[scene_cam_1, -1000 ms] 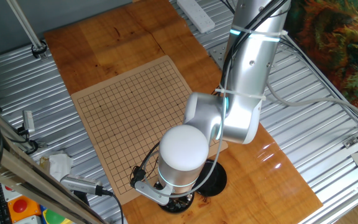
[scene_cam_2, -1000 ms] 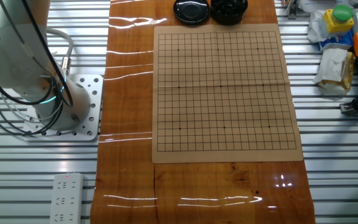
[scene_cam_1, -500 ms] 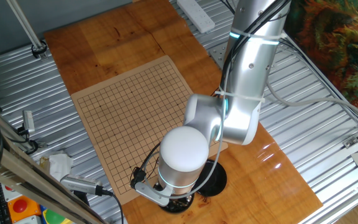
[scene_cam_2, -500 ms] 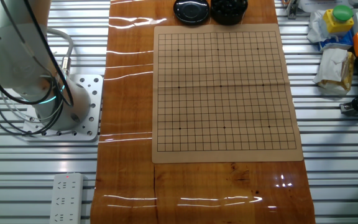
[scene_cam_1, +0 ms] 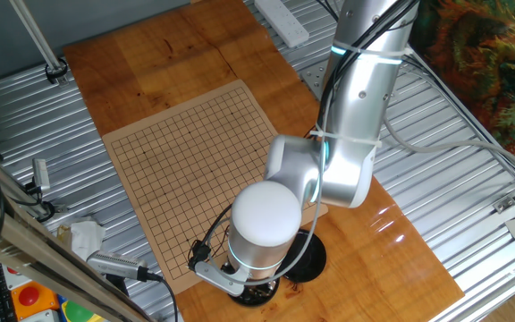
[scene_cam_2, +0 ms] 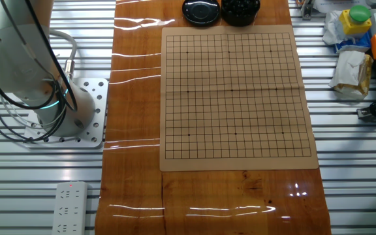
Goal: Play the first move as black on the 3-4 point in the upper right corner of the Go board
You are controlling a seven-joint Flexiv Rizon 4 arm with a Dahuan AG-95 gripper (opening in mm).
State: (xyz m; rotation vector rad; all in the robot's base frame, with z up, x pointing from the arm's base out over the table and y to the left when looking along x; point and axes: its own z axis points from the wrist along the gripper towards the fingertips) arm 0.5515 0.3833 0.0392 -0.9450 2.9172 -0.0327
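Observation:
The tan board (scene_cam_2: 235, 94) with its black grid lies flat on the orange-brown tabletop, and no stone sits on it. Just past the board's far edge stands a dark bowl of black stones (scene_cam_2: 240, 8) beside a round black lid (scene_cam_2: 201, 11). In one fixed view the arm bends down over that bowl (scene_cam_1: 259, 292) at the board's (scene_cam_1: 190, 170) near end. The white-capped wrist (scene_cam_1: 264, 224) covers the gripper, so its fingers are hidden. The gripper lies outside the other fixed view.
A white power strip (scene_cam_2: 70, 207) lies on the slatted metal table near the arm's base plate (scene_cam_2: 77, 111). Bags, a yellow and green toy (scene_cam_2: 360, 18) and cables crowd the table right of the board. The lid (scene_cam_1: 308, 257) lies beside the wrist.

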